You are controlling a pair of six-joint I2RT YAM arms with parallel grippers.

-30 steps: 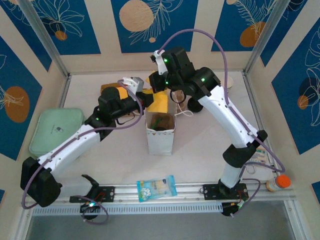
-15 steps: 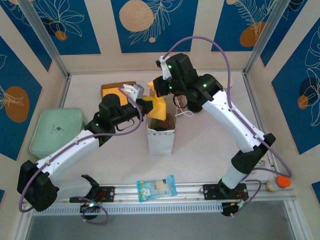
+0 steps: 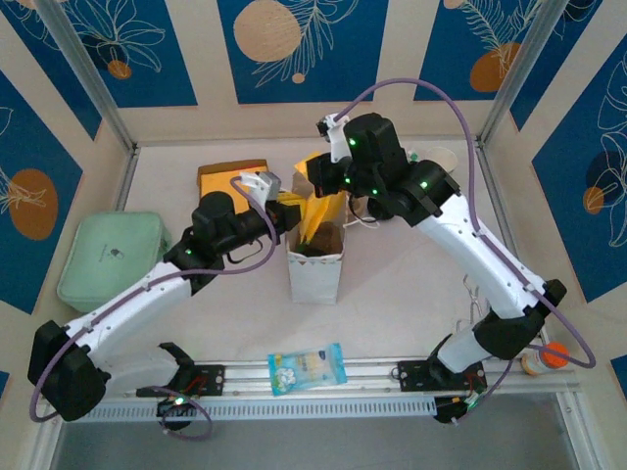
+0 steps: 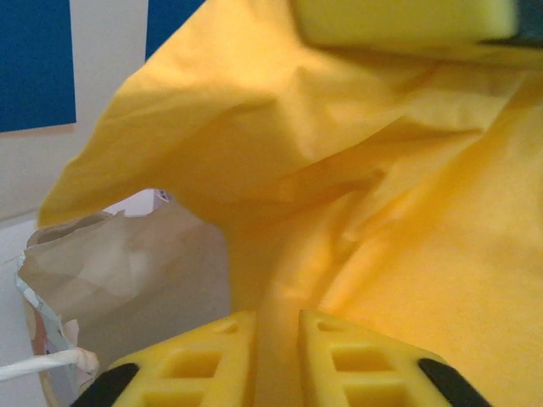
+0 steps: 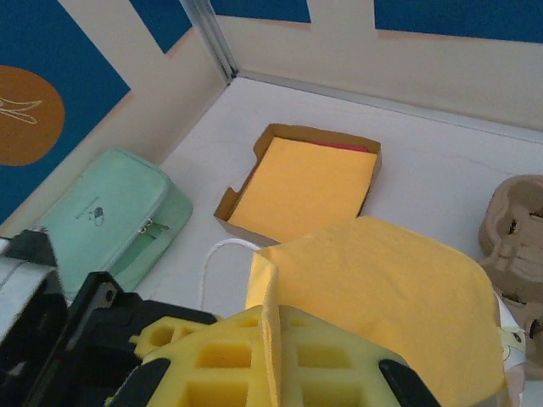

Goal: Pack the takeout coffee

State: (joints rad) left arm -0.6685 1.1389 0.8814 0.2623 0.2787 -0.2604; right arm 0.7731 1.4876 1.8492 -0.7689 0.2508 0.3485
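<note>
White paper bag (image 3: 313, 274) stands upright mid-table btwn the two arms, mouth up. From the top, a dark brown shape (image 3: 315, 238) sits in the mouth, shadowed and partly covered. I can't tell what it is, so its long axis and which way its rim faces can't be read either. The L wrist view looks onto the bag's brown inner wall, w/ a white cord handle (image 4: 42, 366) at the near edge.

Yellow napkin (image 3: 318, 206) hangs over the bag mouth, its lower part dipping toward the opening, w/ a gripper on either side. R gripper (image 5: 273, 335) is clamped on the napkin's edge: the sheet is pinched upright btwn its yellow fingers and the rest billows off to the right. L gripper (image 4: 276, 339) has its fingers only a little apart, a fold of the napkin running down through the gap. The gap looks wider than the sheet, so it's no firm pinch.

Cardboard tray (image 5: 322, 136) sits back-left, open-topped, well apart from the bag. It holds a flat stack of yellow sheets (image 5: 301, 186), w/ a sliver of pink at the far edge.

Mint-green pouch (image 3: 108, 257) lies flat by the left wall, a zip along its side.

Brown pulp carrier (image 5: 517, 220) is at the right of the R wrist view, wells up, partly behind the napkin.

Blue snack packet (image 3: 307, 367) lies on the near rail. Orange-capped bottle (image 3: 554, 354) is at the near-right corner.
</note>
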